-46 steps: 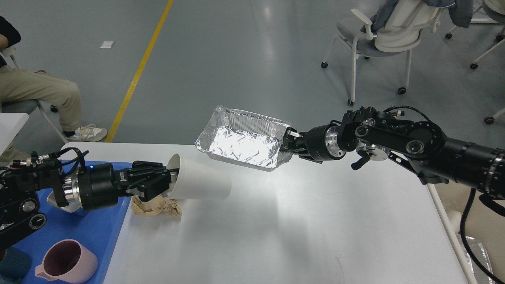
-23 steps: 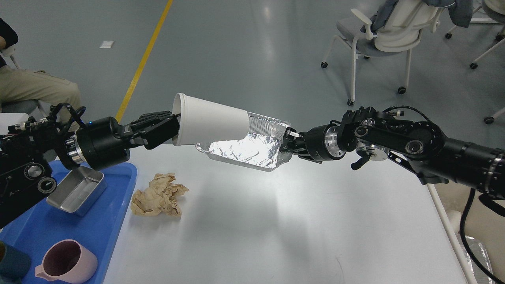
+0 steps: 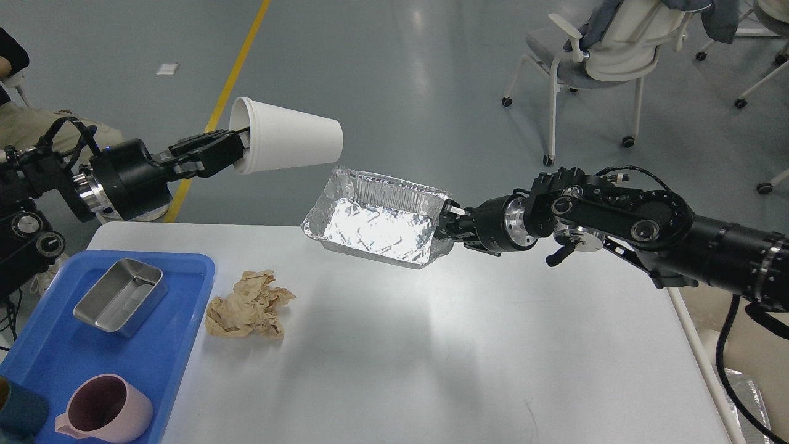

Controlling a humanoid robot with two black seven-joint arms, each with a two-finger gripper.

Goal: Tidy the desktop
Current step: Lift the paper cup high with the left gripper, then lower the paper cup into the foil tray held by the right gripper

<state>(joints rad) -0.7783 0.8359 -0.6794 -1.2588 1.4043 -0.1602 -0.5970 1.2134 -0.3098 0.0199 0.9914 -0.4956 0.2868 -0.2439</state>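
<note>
The white desktop [image 3: 431,357] fills the lower middle of the head view. My left gripper [image 3: 237,150] is shut on the rim of a white paper cup [image 3: 286,143], held on its side high above the table's far left corner. My right gripper [image 3: 449,222] is shut on the right end of a crumpled foil tray [image 3: 376,220], held above the far edge of the desktop. A crumpled brown paper ball [image 3: 248,305] lies on the desktop beside the blue tray [image 3: 68,364].
The blue tray at the left holds a steel tin [image 3: 121,297], a pink mug [image 3: 105,409] and a dark teal cup [image 3: 18,410]. A person sits at the far left [image 3: 37,126]. Wheeled chairs [image 3: 604,55] stand beyond the table. Foil shows below the right edge [image 3: 743,388].
My left gripper has lifted the white cup further up and to the left, clear of the paper ball and steel tin. The foil tray and right arm have barely moved.
</note>
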